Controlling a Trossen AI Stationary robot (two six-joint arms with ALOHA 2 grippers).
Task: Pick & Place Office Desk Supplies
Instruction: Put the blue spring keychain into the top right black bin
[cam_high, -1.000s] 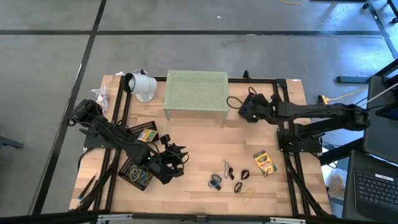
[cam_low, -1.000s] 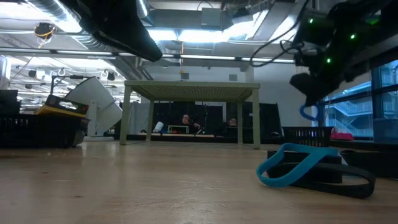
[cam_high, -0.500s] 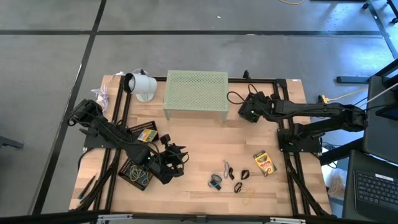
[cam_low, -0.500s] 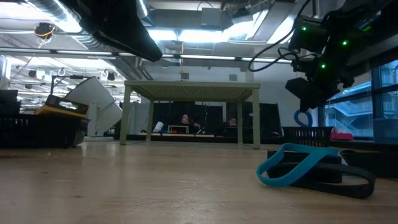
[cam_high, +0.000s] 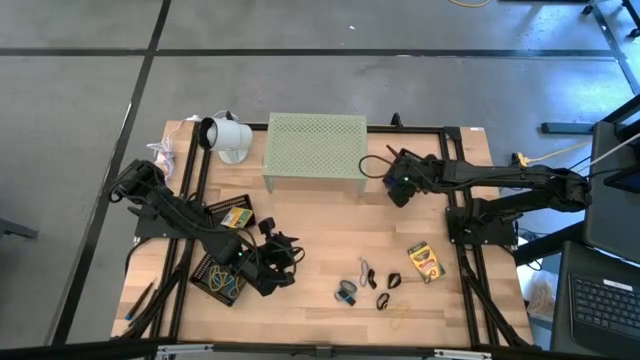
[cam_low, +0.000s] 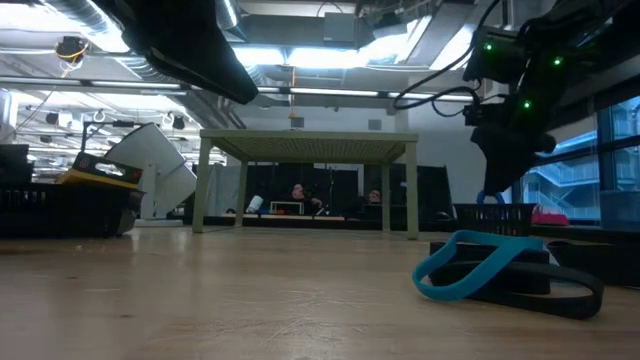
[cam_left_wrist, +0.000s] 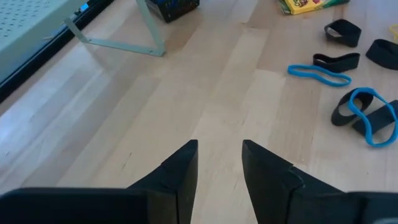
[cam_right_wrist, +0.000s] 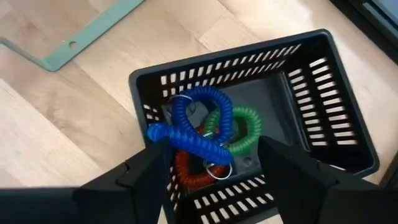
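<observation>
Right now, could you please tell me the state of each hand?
Left hand: open, empty, low over the bare table.
Right hand: open, holding nothing, above the black basket of coiled bands.

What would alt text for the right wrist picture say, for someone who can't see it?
Two dark open gripper fingers hang over a black slotted basket on a wooden table. Blue, green and red spiral coils lie inside.
</observation>
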